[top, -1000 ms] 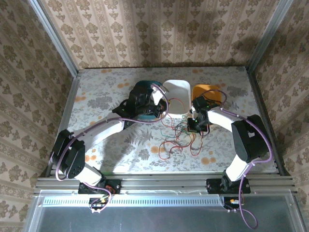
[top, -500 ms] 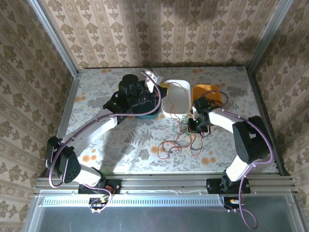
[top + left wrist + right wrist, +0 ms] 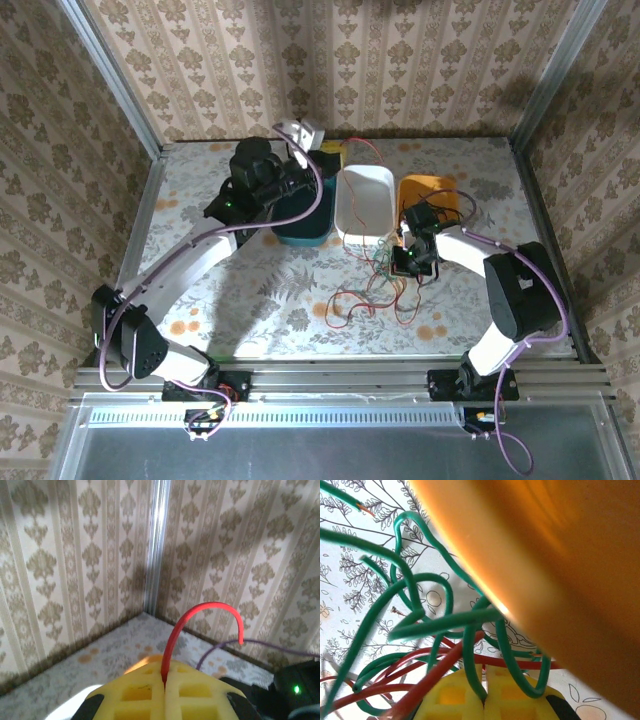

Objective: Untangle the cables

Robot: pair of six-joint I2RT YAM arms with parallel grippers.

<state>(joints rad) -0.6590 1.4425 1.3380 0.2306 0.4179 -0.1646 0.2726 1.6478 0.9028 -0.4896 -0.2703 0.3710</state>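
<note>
- Thin red and green cables (image 3: 372,288) lie tangled on the floral tabletop (image 3: 230,300), near three plastic trays: teal (image 3: 300,232), white (image 3: 365,200), orange (image 3: 420,187).
- The left wrist view shows the left gripper (image 3: 164,692) with jaws pinching one red strand (image 3: 200,610).
- The right wrist view shows the right gripper (image 3: 484,702) with jaws clamping one green strand (image 3: 468,655).

Left pincer (image 3: 165,692) and right pincer (image 3: 484,702) both closed

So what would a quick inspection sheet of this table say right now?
Surface: floral-patterned table.
Job's things: wire tangle, red and green, by the right gripper; one red wire lifted from it.
Clutter: teal tray, white tray, orange tray.
Grippers: left gripper raised, shut on the red wire; right gripper low, shut on a green wire.
Cables: purple arm cables along both arms.
Surroundings: patterned walls, metal frame.
</note>
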